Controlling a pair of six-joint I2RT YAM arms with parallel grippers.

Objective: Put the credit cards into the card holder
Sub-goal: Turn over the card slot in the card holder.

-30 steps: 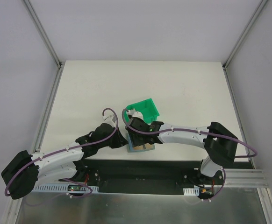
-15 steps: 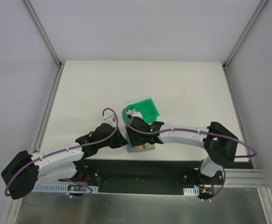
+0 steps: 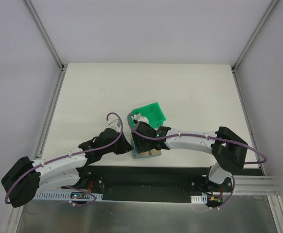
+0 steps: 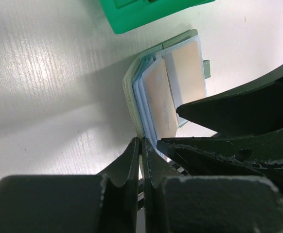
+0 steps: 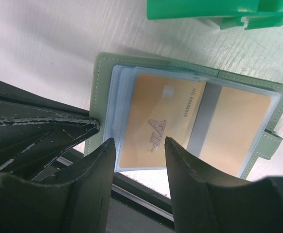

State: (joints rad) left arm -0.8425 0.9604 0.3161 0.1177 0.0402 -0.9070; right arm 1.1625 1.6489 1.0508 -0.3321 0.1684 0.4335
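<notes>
Card holder [image 5: 102,73] open, tan card [image 5: 151,126] pocketed. Left gripper [image 4: 141,143] closed at its 9 o'clock edge. Right gripper [image 5: 139,155] half-spread over card, no clear hold.

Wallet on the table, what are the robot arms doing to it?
The wallet lies open near the front edge of the table, with tan cards already in its clear pockets. The left claw, shut, touches its edge. The right claw hangs open over one card.
</notes>
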